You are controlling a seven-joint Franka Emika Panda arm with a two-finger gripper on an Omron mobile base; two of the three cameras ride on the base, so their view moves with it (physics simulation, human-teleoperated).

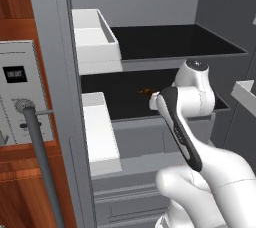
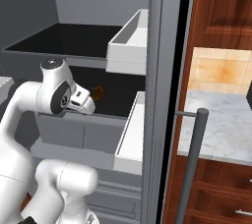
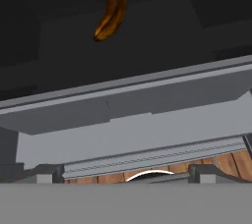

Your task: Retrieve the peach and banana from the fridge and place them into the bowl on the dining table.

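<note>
The grey fridge (image 1: 56,72) stands open in front of me. A brown-spotted banana (image 3: 109,7) lies on its black middle shelf (image 1: 125,102), towards the back; it is also a small orange-brown shape in the base views (image 1: 146,91) (image 2: 97,92). My gripper (image 3: 128,174) is open, its fingertips (image 3: 49,173) wide apart and nothing between them. It is held at the shelf's front lip, short of the banana and higher than it. In the right base view the hand (image 2: 83,101) points into the fridge above shelf height. The peach, the bowl and the dining table are out of view.
White door bins (image 1: 95,37) (image 1: 100,132) flank the shelves on the left door, others (image 2: 130,41) (image 2: 132,134) on the right door. A higher black shelf (image 1: 175,42) sits above. Long grey bar handles (image 1: 42,162) (image 2: 192,169) stick out. A white appliance panel (image 1: 17,92) is left; a marbled counter (image 2: 221,129) right.
</note>
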